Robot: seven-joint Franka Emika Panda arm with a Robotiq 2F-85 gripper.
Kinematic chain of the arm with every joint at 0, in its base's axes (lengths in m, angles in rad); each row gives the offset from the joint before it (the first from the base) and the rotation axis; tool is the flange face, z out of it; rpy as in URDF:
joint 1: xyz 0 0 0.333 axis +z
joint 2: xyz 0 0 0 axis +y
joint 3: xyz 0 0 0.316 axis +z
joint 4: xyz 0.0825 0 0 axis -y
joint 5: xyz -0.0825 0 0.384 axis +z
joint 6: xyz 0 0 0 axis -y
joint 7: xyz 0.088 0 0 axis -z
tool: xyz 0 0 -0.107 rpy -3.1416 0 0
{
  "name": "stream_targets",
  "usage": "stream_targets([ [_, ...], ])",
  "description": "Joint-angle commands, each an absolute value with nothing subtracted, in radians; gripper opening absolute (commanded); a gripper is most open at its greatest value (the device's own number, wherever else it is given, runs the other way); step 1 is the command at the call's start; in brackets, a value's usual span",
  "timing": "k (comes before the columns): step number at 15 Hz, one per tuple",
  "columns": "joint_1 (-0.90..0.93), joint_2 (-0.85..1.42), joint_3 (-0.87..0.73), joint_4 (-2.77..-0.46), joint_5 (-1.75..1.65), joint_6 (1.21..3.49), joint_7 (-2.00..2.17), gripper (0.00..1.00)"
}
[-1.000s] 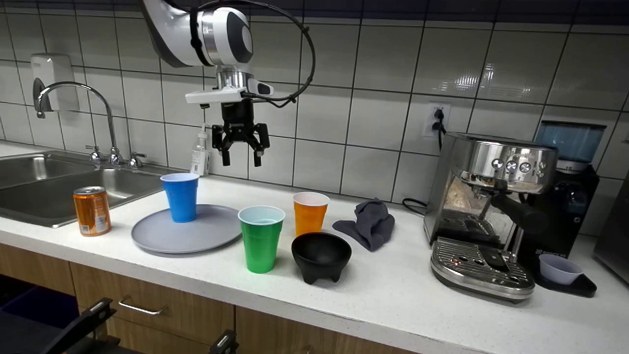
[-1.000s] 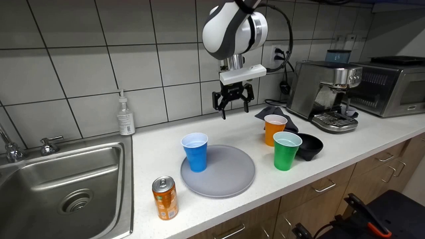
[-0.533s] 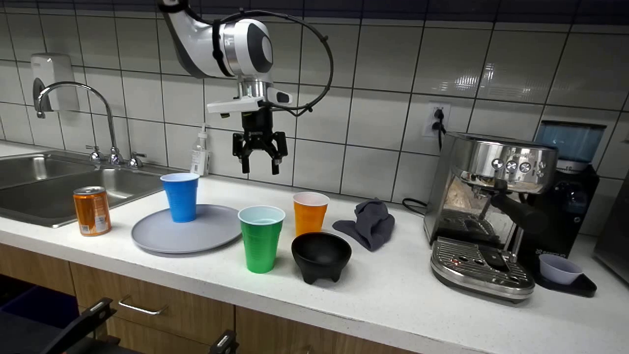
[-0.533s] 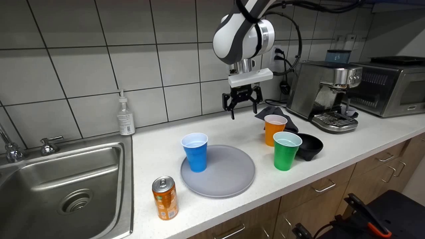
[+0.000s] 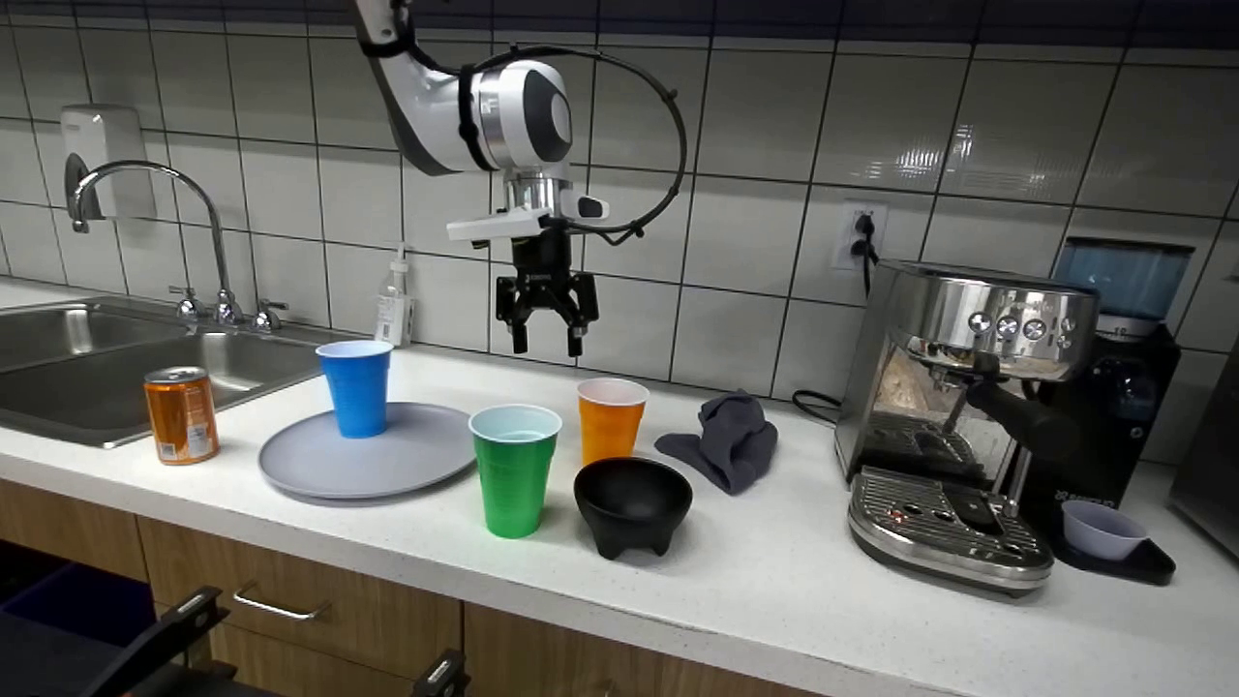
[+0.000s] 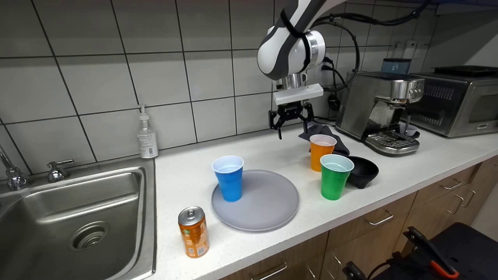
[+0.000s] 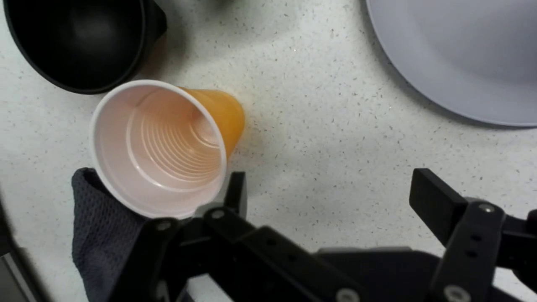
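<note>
My gripper is open and empty, in the air above the counter near the tiled wall. It also shows in an exterior view and in the wrist view. The upright orange cup is nearest; in the wrist view its pale rim lies beside the left fingertip. The black bowl and green cup stand in front of the orange cup. A dark cloth lies beside it. The blue cup stands upright on the grey plate. The gripper touches none of these.
An orange can stands between the plate and the steel sink. A soap bottle stands by the wall. A coffee machine and a microwave stand further along the counter. The counter's front edge lies above wooden drawers.
My open gripper has moved to the right in both exterior views, away from the sink side, and appears lower in an exterior view. The cups, plate, bowl, can and cloth have not moved.
</note>
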State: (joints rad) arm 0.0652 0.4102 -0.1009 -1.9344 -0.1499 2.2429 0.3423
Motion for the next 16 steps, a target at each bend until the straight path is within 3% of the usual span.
stream_targets([
  [1,0.047,0.437,-0.108,-1.899,-0.122,2.235,0.376,1.00],
  [16,0.010,0.470,-0.147,-1.901,-0.019,2.255,0.449,1.00],
])
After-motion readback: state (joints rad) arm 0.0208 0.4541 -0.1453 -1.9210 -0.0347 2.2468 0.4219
